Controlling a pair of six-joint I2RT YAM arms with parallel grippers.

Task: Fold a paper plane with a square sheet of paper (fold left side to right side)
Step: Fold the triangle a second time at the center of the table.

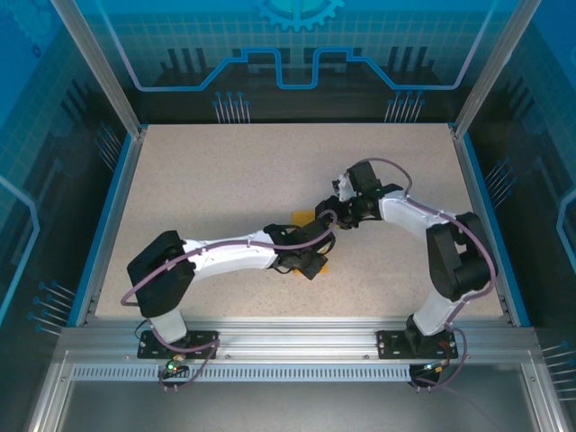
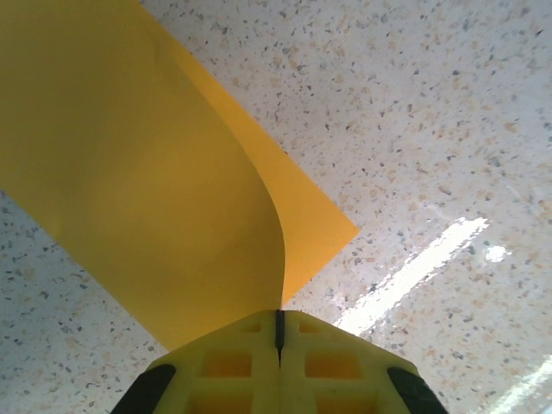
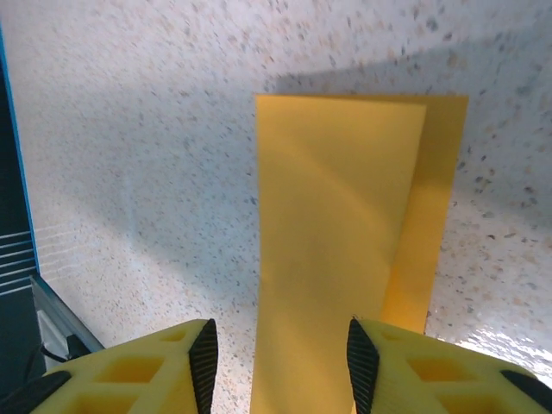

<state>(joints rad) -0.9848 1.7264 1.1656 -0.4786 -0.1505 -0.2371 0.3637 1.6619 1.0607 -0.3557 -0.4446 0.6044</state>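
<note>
Pinching square sheet of paper [image 2: 129, 172], left gripper [image 2: 279, 321], right gripper [image 3: 280, 349] astride, speckled table [image 2: 431, 129]

text: none legible in any view
numbers/brands: none legible
sign: gear emblem [image 1: 300, 11], blue line art, top centre of the far backdrop panel [image 1: 180, 36], no lettering on it

Speckled beige table [image 1: 225, 180], blue strips along left and right edges. On it, near centre, well clear of all edges: orange square sheet of paper [image 1: 304, 217], folded over, upper layer curling off surface.
</note>
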